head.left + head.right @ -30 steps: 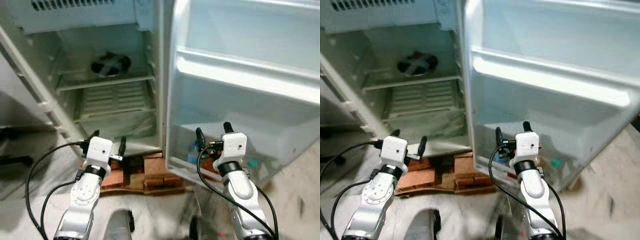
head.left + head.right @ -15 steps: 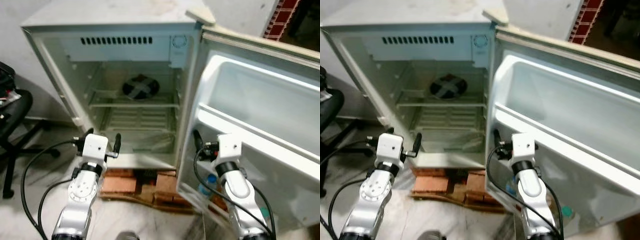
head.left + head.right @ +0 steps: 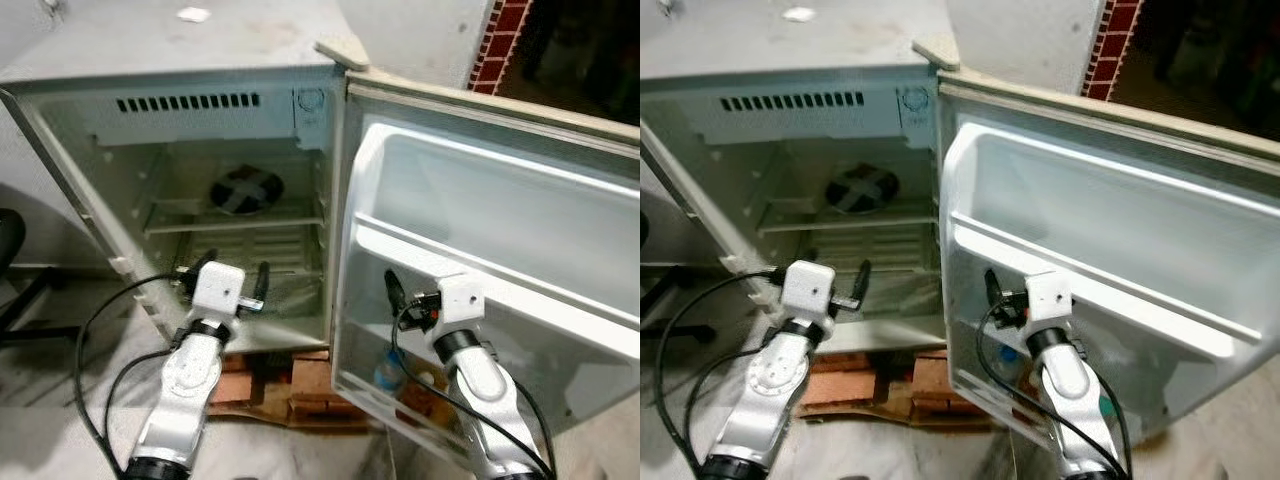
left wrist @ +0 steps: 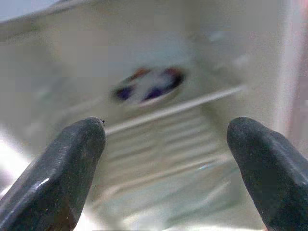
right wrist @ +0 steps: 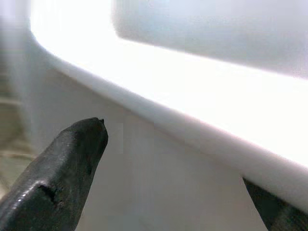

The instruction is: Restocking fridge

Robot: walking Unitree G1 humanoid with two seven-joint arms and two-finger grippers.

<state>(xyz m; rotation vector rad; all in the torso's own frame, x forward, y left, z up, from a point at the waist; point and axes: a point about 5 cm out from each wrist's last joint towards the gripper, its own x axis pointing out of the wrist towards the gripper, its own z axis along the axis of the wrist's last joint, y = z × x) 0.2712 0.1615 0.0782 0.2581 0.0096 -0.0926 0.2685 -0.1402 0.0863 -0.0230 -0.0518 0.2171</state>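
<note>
Nearest the camera, the left tool (image 3: 231, 277) is held before the open fridge (image 3: 200, 80) with its fingers (image 4: 67, 168) spread apart and nothing between them, while the right tool (image 3: 415, 300) is raised against the inner face of the open door (image 3: 500, 200), its fingers also apart and empty. Low in the door's bottom shelf, a blue-capped bottle (image 3: 388, 370) is seen just below the right tool. Further back, the bricks (image 3: 300, 385) under the fridge, the wire shelf (image 3: 230, 222) and the round dish-like item lying on it are visible.
</note>
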